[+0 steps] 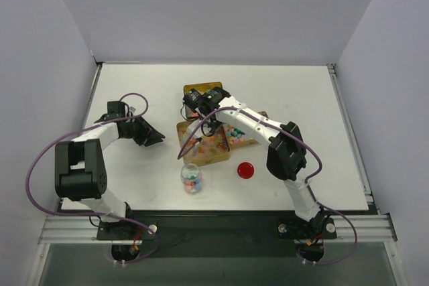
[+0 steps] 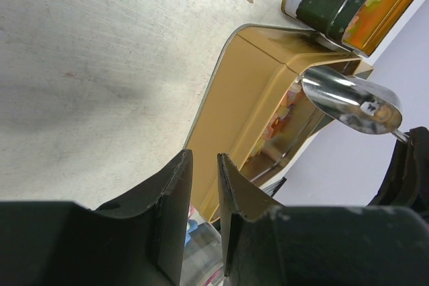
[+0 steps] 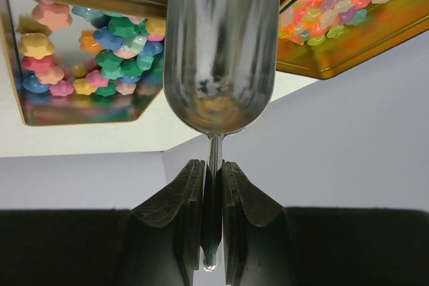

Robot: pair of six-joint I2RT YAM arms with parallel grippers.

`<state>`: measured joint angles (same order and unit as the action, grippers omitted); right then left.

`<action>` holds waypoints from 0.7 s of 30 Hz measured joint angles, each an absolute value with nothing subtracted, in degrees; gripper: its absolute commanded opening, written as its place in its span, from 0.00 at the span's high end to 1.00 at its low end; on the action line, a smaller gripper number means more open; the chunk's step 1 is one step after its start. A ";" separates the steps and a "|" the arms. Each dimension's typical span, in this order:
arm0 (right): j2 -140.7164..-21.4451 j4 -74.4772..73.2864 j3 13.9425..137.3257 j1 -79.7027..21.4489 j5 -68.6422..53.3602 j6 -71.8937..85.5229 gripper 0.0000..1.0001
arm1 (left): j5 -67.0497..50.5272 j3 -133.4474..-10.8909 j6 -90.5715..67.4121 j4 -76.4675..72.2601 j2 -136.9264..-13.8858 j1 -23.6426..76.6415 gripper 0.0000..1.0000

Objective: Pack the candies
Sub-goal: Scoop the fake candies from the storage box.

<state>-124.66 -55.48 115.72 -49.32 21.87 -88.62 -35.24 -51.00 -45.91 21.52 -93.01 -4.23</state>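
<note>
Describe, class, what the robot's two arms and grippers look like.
The left arm and right arm have white links, blocky black joints and a looping purple cable each. The left gripper and right gripper have two black, tapered fingers each.

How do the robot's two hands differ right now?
The right hand is clamped shut on the thin handle of a metal scoop; the left hand holds nothing and stands slightly open. The right hand is up by the candies; the left hand is off to the side over the table. Both are black, two-fingered hands.
</note>
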 measured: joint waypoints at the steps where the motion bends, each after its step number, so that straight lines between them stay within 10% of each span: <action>1: -123.98 -54.96 114.39 -49.52 22.11 -88.66 1.00 | -35.27 -51.00 -45.91 21.47 -93.06 -4.23 0.67; 21: -122.37 -53.56 111.66 -52.36 19.88 -84.42 1.00 | -35.40 -49.95 -45.98 20.80 -92.84 -4.62 0.67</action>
<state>-122.37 -53.56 111.66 -52.36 19.88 -84.42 -35.40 -49.95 -45.98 20.80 -92.84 -4.62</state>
